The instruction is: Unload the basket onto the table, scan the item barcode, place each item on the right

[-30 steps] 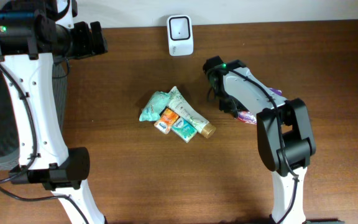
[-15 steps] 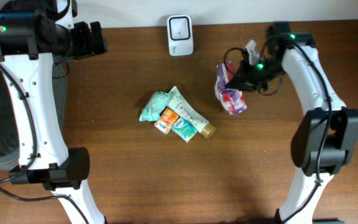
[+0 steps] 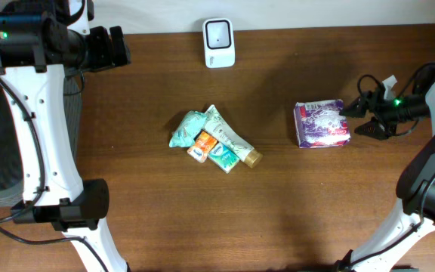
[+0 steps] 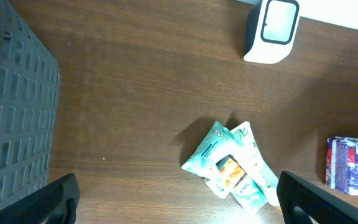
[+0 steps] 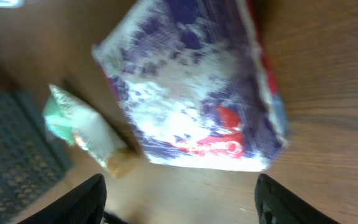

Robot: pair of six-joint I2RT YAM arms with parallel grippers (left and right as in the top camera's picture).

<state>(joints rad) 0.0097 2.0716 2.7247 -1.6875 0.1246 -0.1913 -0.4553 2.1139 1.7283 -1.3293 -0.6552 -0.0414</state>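
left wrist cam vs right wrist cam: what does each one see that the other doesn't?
Left wrist only: the white scanner in full, and the orange sachet in the pile.
Right wrist only: no new objects, just the purple packet close up and blurred, filling much of the frame.
Both: that packet lying on the wooden table, the green tube, and the dark mesh basket.

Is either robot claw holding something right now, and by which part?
Nothing is held. The right gripper is open beside the purple packet lying on the table, and the left gripper is open and empty.
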